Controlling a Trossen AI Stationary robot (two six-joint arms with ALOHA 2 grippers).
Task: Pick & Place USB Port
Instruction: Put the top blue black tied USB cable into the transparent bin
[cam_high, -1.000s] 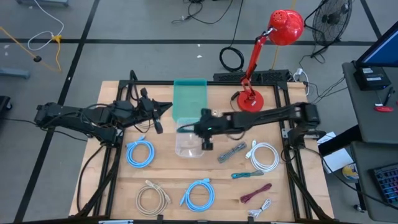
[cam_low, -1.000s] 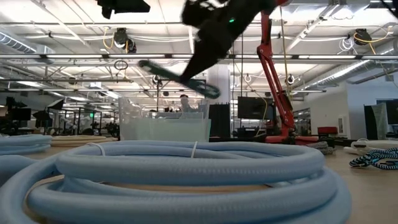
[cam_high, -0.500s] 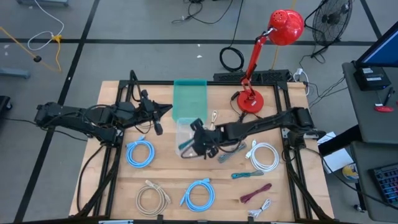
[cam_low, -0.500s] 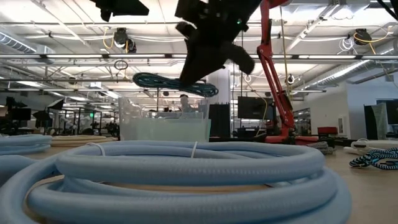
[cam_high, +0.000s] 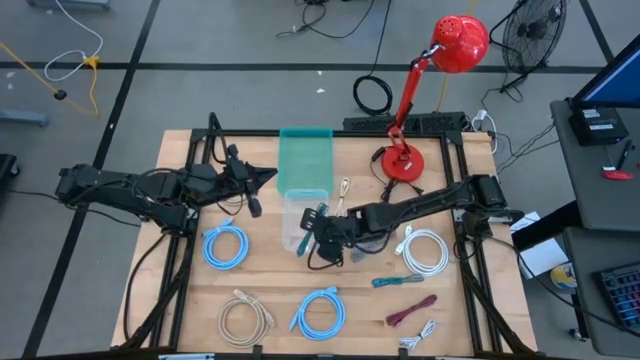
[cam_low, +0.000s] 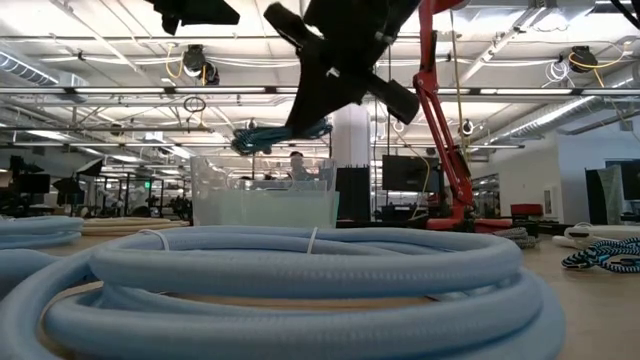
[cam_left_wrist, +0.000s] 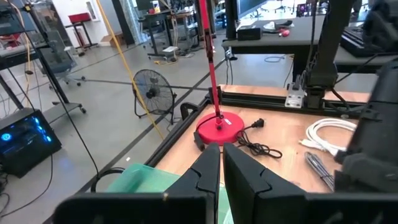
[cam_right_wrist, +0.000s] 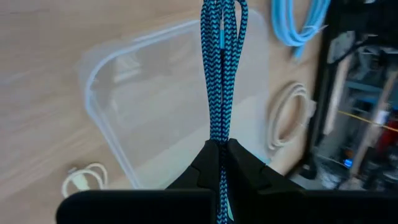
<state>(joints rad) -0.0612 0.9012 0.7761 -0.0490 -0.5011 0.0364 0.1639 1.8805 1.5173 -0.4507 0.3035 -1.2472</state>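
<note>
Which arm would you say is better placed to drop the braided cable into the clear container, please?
The right. Its claw is shut on the teal-and-black braided cable, hanging directly above the clear plastic container. The left claw waits empty by the green lid.

Teal/black braided USB cable (cam_right_wrist: 219, 74), folded into a doubled bundle, pinched betw. right gripper (cam_right_wrist: 219, 163) fingers, hanging in air directly over clear plastic container (cam_right_wrist: 161, 106). Container: rectangular, rounded corners, open top, sits on wood table just below green lid (cam_high: 305, 157) in high view.
</note>
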